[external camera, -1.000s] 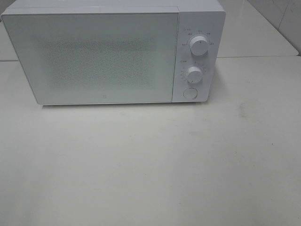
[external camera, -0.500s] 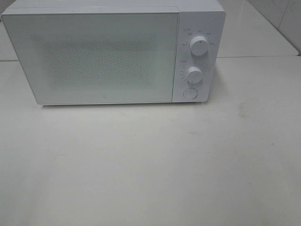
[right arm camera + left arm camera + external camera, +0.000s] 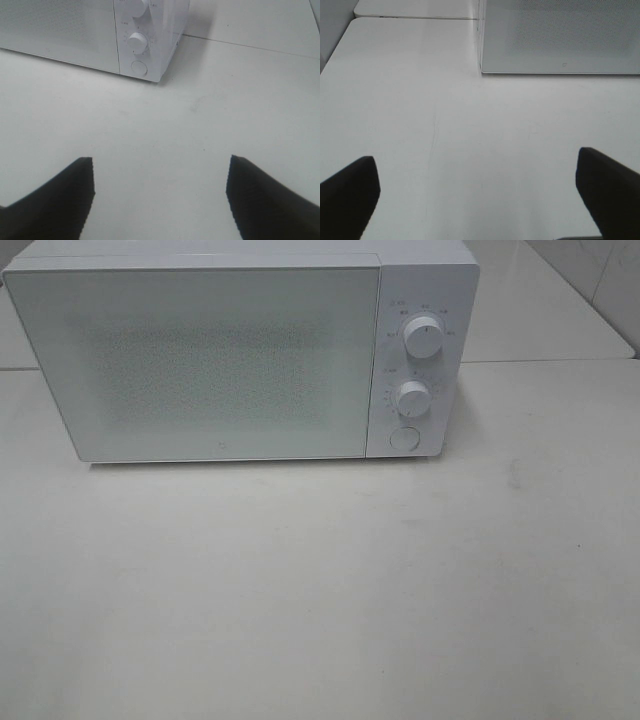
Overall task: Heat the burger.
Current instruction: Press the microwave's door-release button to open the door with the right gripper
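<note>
Toward the back edge of the desk (image 3: 320, 590) a white microwave (image 3: 200, 360) is sitting, door shut, while the left claw (image 3: 476, 170) and right claw (image 3: 160, 167) are hanging open, empty.

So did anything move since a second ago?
No, nothing visibly changed. The microwave still stands on the table with its door shut. The left gripper and right gripper still hang open above the table, holding nothing.

Microwave (image 3: 240, 355) at back of table (image 3: 320, 590), control panel (image 3: 420, 360) on its right side
</note>
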Motion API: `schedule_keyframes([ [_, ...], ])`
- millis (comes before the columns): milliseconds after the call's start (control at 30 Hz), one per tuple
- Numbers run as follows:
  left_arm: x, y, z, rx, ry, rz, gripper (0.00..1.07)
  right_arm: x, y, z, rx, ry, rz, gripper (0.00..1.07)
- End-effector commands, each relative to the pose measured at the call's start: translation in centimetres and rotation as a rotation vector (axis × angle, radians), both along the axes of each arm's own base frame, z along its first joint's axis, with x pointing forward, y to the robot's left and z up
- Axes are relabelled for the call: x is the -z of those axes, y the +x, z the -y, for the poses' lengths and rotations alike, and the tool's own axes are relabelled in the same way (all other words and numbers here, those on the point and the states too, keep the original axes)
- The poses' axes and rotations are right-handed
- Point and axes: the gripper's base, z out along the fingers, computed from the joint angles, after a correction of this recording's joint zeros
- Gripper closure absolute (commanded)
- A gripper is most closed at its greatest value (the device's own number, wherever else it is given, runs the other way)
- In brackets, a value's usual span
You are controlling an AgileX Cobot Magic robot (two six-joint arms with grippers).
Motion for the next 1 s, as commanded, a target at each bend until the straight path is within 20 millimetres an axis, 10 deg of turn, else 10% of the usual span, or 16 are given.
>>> schedule_keyframes([
  [33, 0.0, 0.0, 0.0, 0.0, -0.001, 0.017, 0.07, -1.2, 1.5, -0.3, 0.012, 0.026, 0.032, 0.35],
  [1000, 0.0, 0.0, 0.0, 0.0, -0.001, 0.017, 0.07, -2.2, 15.6, -2.5, 0.071, 0.095, 0.091, 0.35],
])
